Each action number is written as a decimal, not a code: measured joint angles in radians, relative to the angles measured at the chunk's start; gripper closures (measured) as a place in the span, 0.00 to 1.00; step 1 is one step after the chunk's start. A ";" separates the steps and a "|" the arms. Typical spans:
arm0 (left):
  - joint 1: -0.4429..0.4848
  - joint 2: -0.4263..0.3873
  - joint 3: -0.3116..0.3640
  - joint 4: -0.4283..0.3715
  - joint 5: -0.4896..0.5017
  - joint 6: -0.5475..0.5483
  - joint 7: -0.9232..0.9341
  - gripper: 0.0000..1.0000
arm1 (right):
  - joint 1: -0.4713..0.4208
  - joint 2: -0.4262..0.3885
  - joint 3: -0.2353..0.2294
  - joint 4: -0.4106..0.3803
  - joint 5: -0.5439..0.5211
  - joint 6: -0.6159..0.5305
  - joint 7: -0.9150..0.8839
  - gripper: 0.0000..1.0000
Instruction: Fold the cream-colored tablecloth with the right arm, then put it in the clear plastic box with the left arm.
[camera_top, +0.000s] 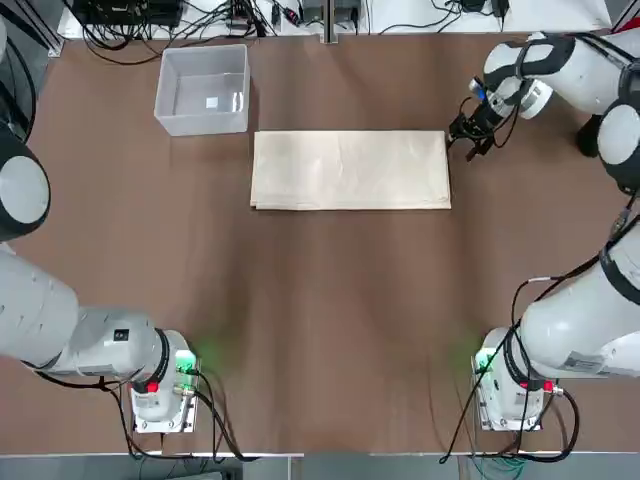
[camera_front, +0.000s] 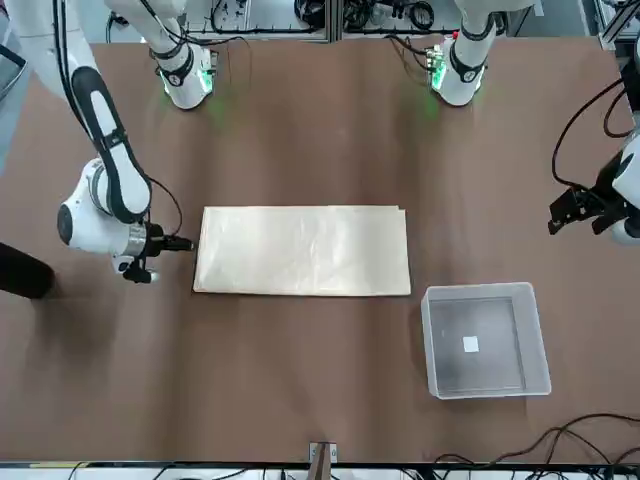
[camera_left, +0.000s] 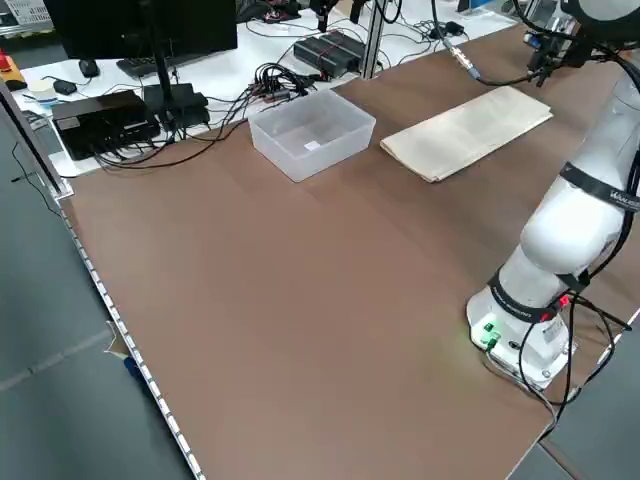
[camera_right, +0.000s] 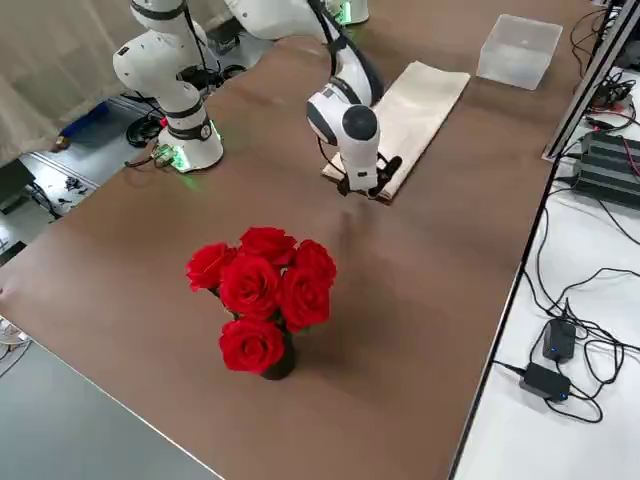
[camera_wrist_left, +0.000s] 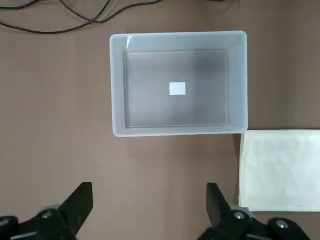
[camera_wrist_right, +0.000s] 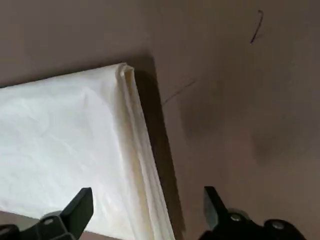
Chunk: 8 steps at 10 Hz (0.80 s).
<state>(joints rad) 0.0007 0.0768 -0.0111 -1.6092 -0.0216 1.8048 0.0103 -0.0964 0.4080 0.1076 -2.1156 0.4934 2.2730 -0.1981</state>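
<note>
Right arm's tool (camera_wrist_right: 150, 210), jaws apart at the cloth's (camera_top: 350, 170) three-o'clock end, should pinch every layer together.

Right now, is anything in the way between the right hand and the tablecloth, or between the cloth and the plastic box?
Nothing visible is. The open right hand hovers at the short end of the folded tablecloth, and only bare table separates the cloth from the box.

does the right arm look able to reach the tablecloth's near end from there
Probably yes: the right pincer hangs open over that end of the tablecloth, with nothing lying between them
</note>
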 joint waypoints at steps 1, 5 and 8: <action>0.000 0.000 0.000 0.000 0.000 0.000 0.000 0.00 | 0.007 0.013 0.006 0.000 0.002 0.021 0.000 0.02; 0.000 0.000 0.000 0.000 0.000 0.000 0.000 0.00 | 0.020 0.043 0.044 0.000 0.028 0.098 0.000 0.02; 0.000 0.000 0.000 0.000 0.000 0.000 0.000 0.00 | 0.021 0.074 0.049 0.000 0.029 0.123 0.000 0.03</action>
<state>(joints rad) 0.0006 0.0768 -0.0111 -1.6089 -0.0216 1.8048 0.0103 -0.0755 0.4819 0.1566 -2.1158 0.5229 2.3959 -0.1981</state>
